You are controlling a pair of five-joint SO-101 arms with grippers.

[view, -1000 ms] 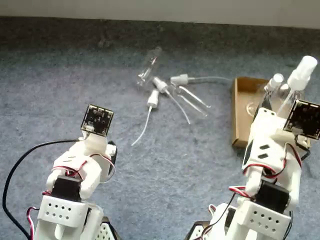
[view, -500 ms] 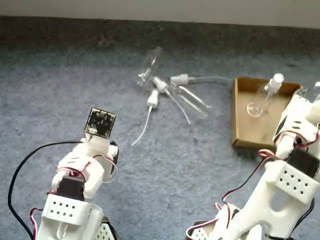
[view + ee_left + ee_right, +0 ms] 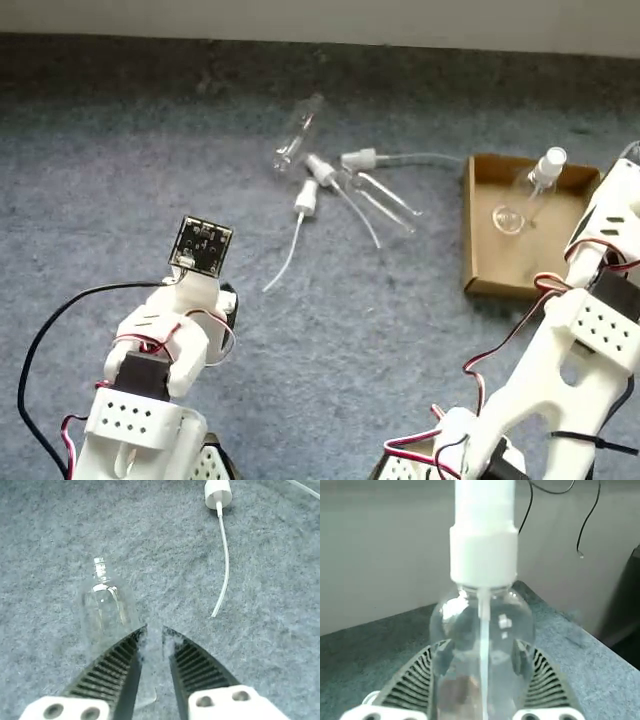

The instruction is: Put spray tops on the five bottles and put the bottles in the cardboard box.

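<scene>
Item one: we log a clear round plastic bottle with a white spray top, clamped between the ribbed fingers of the right gripper, which press on its sides. This arm stands at the right edge of the shallow brown cardboard box.

Inside the box lies one capped clear bottle.

Left of the box, on the grey carpet, we list:
- a bare clear bottle
- a second bare bottle
- three loose white spray tops with long tubes

Farther left is the left gripper, a narrow slit apart and gripping nothing, with an uncapped bottle just beside one finger.
</scene>
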